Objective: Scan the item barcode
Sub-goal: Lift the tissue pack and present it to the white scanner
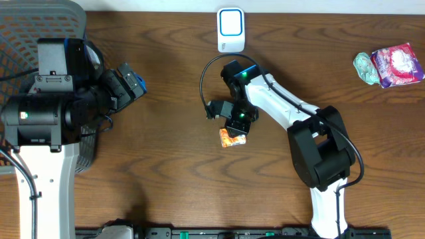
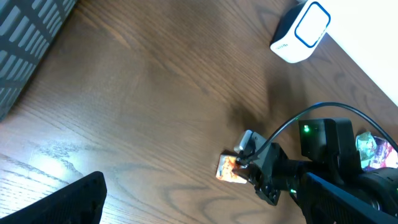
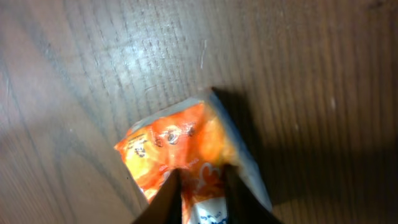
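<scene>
One orange packet sits on the table under the closing right gripper; left gripper gapes near the grey basket.

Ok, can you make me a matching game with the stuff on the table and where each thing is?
Things:
1. orange packet
2. white scanner
3. pink packet
4. grey basket

Places:
A. far right end of the table, at the back
B. left edge of the table
C. on the table, under the fingers of the right gripper
D. back of the table, in the middle

Pairs: 1-C, 2-D, 3-A, 4-B
</scene>
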Controlling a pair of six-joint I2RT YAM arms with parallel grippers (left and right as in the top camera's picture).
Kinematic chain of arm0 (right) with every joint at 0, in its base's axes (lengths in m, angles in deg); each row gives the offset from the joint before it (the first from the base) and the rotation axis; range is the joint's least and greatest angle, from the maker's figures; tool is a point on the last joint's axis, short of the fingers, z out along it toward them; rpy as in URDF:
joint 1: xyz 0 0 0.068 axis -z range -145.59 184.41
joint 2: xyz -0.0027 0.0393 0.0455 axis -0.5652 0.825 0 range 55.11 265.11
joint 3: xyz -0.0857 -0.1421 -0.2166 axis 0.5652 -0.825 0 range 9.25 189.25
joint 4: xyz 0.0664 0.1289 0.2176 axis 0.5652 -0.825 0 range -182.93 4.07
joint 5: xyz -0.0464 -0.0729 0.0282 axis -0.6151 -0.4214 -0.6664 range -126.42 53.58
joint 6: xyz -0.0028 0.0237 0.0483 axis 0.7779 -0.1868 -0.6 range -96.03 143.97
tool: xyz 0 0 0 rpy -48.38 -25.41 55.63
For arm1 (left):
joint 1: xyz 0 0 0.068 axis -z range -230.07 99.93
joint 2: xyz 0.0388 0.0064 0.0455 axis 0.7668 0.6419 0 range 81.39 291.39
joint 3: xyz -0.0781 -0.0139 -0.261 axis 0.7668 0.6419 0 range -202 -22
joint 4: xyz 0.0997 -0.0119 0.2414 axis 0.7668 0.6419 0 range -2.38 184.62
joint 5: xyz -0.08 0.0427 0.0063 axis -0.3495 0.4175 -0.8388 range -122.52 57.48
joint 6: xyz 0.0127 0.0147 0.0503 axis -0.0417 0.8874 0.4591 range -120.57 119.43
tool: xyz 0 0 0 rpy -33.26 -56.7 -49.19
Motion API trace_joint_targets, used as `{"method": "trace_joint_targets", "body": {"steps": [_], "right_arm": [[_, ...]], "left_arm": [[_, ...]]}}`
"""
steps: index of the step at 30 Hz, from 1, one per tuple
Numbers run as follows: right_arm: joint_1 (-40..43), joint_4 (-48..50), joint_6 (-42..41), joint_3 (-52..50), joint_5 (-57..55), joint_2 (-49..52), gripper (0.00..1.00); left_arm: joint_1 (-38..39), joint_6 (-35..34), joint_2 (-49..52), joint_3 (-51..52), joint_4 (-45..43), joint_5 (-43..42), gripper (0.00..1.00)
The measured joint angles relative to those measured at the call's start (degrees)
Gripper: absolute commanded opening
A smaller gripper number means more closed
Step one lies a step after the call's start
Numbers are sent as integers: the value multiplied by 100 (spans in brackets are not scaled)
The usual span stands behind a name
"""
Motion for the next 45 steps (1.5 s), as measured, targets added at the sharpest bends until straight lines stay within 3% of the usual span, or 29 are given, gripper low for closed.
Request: {"method": "trace_joint_targets", "body": {"steps": [3,5,6,10,13,14,17,19,21,25,29,34,36,37,38,45], "right_arm": [[35,173,-595,-50,-48,-17,1],[33,289,-1357,-70,-166,-33,1],[20,385,-2284,-70,-341,-52,1],[83,470,-4540,4,-605,-70,9],[210,424,-5270,155,-658,-70,35],[256,409,-5370,236,-686,-70,63],[337,299,-5515,498,-756,-70,97],[376,315,-5453,658,-778,-72,99],[400,295,-5075,658,-778,-74,94],[417,85,-4000,632,-632,-74,65],[417,28,-3108,372,-420,-74,53],[527,382,-2566,-140,-57,-74,49],[581,540,-2509,-295,79,-74,32],[616,688,-2455,-413,240,-83,5],[625,734,-2446,-481,361,-107,1],[608,809,-2680,-483,330,-203,1]], "left_arm": [[0,-2,0,0,0,0,98],[0,0,0,0,2,0,98],[0,0,0,0,0,0,98],[0,0,0,0,0,2,98],[0,0,0,0,0,0,98],[0,0,0,0,0,0,98],[0,0,0,0,2,0,98],[0,0,0,0,0,0,98],[0,0,0,0,0,0,98],[0,0,0,0,0,0,98],[0,0,0,-2,0,0,98],[0,-2,0,0,0,0,98],[0,0,0,0,0,0,98],[0,0,0,0,2,0,98],[0,0,0,0,0,0,98],[0,0,0,0,0,0,98]]}}
